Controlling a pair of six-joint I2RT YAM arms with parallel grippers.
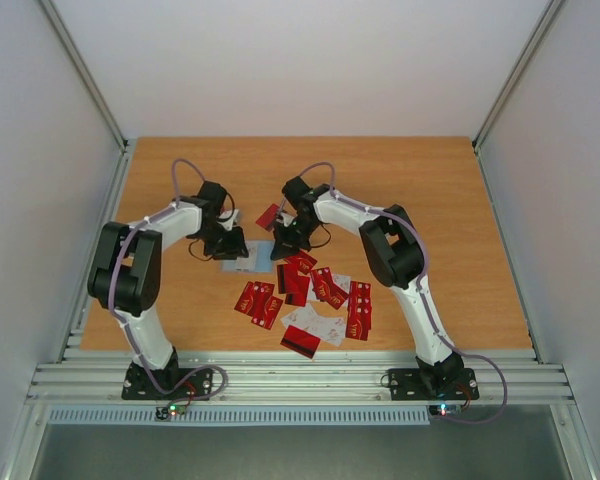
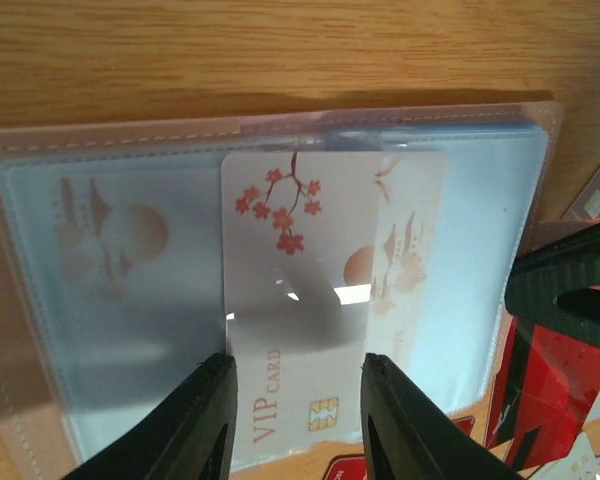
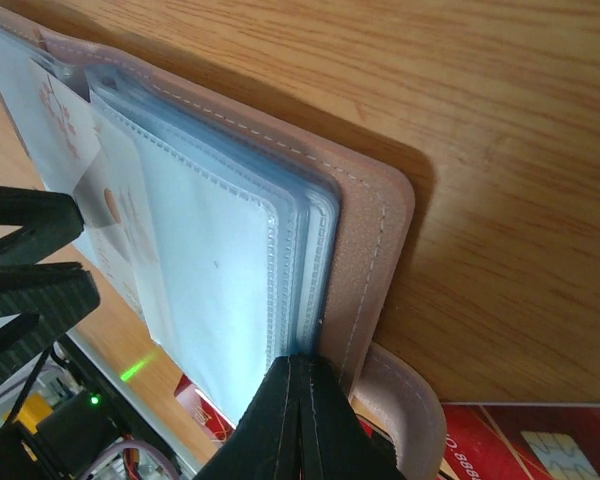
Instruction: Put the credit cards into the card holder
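Partway: left gripper [image 2: 295, 420] straddled a white blossom-printed VIP card [image 2: 330, 300] half-entered in the tan clear-sleeved card holder [image 2: 110, 140] ahead; right gripper [image 3: 302, 420], pressed together, pinned its edge. Glossy red credit cards [image 1: 310, 295] remained on the worktop [image 1: 460, 220].

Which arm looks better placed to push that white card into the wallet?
The left. Its gripper already straddles the white VIP card, half inside the card holder. The right gripper is pinching the holder's edge, steadying it.

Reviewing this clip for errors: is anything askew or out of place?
The white VIP card between the left gripper's fingers sits only partway in the card holder. Loose credit cards lie scattered, some overlapping.
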